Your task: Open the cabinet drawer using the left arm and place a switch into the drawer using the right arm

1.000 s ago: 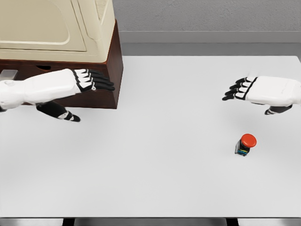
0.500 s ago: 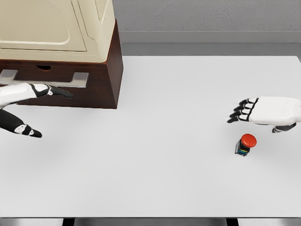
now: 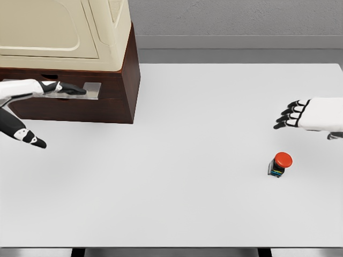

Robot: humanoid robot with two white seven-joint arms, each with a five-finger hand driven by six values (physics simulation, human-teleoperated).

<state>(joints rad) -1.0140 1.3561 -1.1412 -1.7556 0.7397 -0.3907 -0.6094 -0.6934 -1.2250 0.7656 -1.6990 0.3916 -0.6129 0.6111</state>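
Now your left hand fingers spread at the drawer handle, right hand relaxed, empty, above the switch.

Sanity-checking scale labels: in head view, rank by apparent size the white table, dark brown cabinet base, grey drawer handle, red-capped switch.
1. White table
2. Dark brown cabinet base
3. Grey drawer handle, partly hidden by the left hand
4. Red-capped switch

1. Bright, even light covers the white surface, with no glare or hot spots.
2. Shadows are faint and soft; a weak one lies beside the switch.
3. The cabinet front is darker, shaded under its pale top.
4. The render is sharp to every edge, without blur or distortion.
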